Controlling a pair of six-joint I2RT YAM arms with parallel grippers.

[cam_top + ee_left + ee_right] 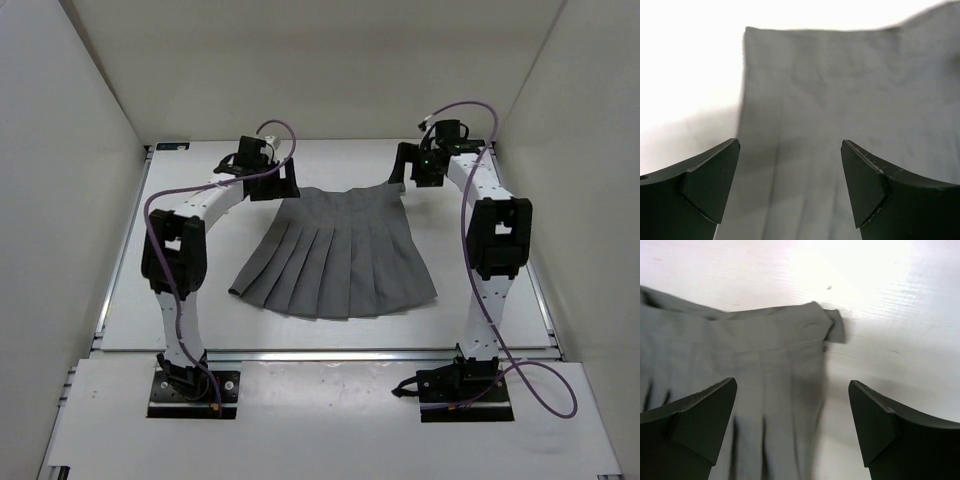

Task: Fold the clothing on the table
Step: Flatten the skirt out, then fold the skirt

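**Grey skirt flat on the worktop, both claws spread at the waistband**

Top view: the clothing (335, 255) lies spread at the middle of the worktop (340, 160). Its narrow waistband (350, 192) points away from the arm bases and its flared hem (335, 305) points toward them. The waist-to-hem axis runs near to far, and the hem is the widest line across. The left claw (268, 178) sits at the waistband's left corner, the right claw (415, 168) at its right corner.

Left wrist view: the jaws stand wide apart with nothing between them. Grey cloth lies below, its corner just ahead.

Right wrist view: the jaws are likewise spread and empty above the other corner, where a small tab sticks out.

The fabric looks light, soft and limp, likely to sag and drag its pleats. The two waistband corners seem the firmest places to pinch.
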